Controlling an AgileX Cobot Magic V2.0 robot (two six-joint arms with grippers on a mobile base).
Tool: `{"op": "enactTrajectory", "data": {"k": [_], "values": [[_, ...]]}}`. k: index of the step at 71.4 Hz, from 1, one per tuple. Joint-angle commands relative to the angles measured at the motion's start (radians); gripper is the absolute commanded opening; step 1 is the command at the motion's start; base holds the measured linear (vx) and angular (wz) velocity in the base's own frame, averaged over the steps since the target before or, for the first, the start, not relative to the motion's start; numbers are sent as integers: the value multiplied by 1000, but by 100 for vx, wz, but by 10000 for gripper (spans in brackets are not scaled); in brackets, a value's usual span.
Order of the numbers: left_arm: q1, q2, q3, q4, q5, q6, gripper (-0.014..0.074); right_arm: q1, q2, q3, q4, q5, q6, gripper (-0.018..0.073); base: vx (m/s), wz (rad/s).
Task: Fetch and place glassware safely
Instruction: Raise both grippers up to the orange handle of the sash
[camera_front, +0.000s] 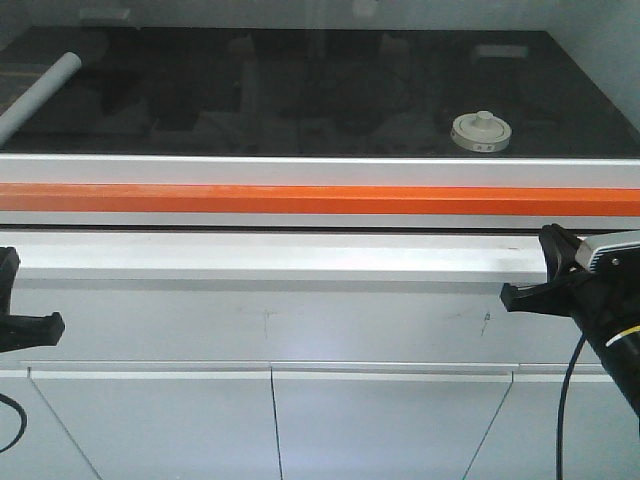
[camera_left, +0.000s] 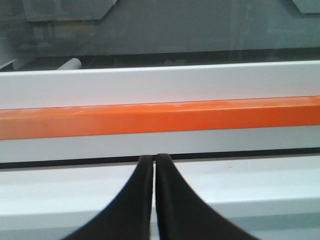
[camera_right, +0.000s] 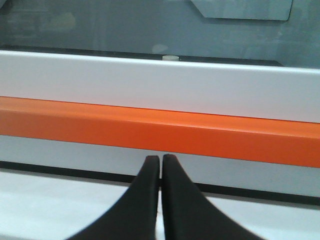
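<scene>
Clearing the orange rail (camera_front: 300, 198) first, then spread right gripper (camera_right: 161, 158) wide around the jar (camera_front: 481, 132) body. It and left gripper (camera_left: 153, 158): fingers pressed together, empty.

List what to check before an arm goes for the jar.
1. Jar found: ok, upright on the black top, lid on, toward the right.
2. Grippers empty: ok, left gripper and right gripper hold nothing.
3. Jaws ready to grasp: not ok, both are shut.
4. Straight path: not ok, the orange bar lies between both grippers and the jar.
5. Room round the jar: ok, the grey tube lies far off at the left.
</scene>
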Motion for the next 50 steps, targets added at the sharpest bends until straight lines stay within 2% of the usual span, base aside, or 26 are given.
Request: {"op": "enactTrajectory", "data": {"k": [1, 50], "values": [[-6, -1, -29, -2, -98, -8, -7, -2, -1, -32, -8, -105, -17, -1, 0, 0], [-6, -1, -29, -2, -98, -7, -7, -2, 155, -158, 22, -88, -24, -1, 0, 0]]}}
